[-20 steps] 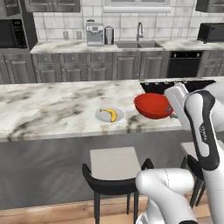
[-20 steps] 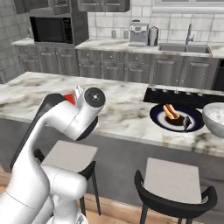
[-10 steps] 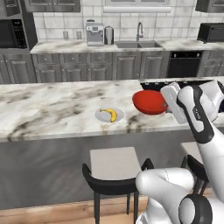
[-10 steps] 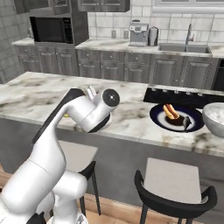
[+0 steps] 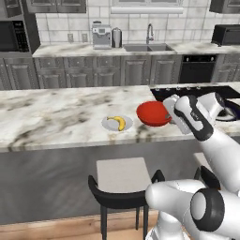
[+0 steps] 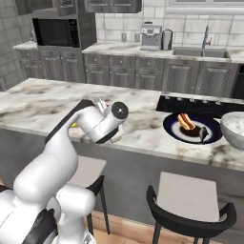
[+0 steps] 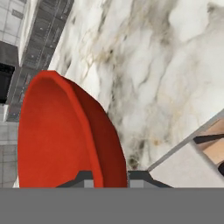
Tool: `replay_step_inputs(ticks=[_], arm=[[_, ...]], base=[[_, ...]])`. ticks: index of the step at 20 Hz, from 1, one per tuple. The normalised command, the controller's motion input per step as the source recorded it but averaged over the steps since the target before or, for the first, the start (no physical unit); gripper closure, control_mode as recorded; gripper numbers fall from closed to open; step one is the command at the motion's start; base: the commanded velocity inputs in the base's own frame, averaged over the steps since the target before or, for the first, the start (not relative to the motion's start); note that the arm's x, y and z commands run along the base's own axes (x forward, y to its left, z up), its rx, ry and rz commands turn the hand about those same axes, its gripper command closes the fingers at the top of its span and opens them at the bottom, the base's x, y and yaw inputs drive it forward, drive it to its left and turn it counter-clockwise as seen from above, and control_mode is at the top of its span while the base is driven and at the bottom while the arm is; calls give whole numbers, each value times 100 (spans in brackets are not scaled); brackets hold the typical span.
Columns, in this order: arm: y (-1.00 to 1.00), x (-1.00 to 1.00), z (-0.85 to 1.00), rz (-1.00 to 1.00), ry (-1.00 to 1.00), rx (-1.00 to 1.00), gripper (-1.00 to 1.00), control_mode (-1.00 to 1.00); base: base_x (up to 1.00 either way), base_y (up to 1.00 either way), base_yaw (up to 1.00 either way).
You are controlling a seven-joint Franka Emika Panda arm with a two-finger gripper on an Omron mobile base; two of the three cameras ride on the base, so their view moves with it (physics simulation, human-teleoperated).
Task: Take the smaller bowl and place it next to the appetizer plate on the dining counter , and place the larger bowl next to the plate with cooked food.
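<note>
End effector [image 5: 168, 114] pinches the rim of the smaller bowl [image 5: 153, 113], held over the bench [image 5: 51, 119] near its front edge, just beside the appetizer plate [image 5: 117, 123] with its banana [image 5: 119, 122].

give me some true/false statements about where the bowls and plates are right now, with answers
1. The red bowl is held beside the banana plate above the marbled counter. True.
2. The claw has its fingers on either side of the red bowl's rim. True.
3. The hot dog plate is pale grey-white. False: it is dark blue-black.
4. The speckled bowl stands on the banana plate. False: it stands at the counter's far right, beside the hot dog plate.
5. The banana lies inside the red bowl. False: it lies on the small pale plate.
</note>
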Motion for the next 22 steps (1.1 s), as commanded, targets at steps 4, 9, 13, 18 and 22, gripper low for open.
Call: replay_step_inputs(ticks=[4,9,13,18,22], arm=[[-2,19,-14,0,-2,0,100,-100],[-1,28,-28,0,0,0,100,-100],[0,45,-37,0,0,0,100,-100],[-7,47,-36,0,0,0,100,-100],[-21,35,-27,0,0,0,100,-100]], base=[[0,0,0],[0,0,0],[0,0,0],[0,0,0],[0,0,0]])
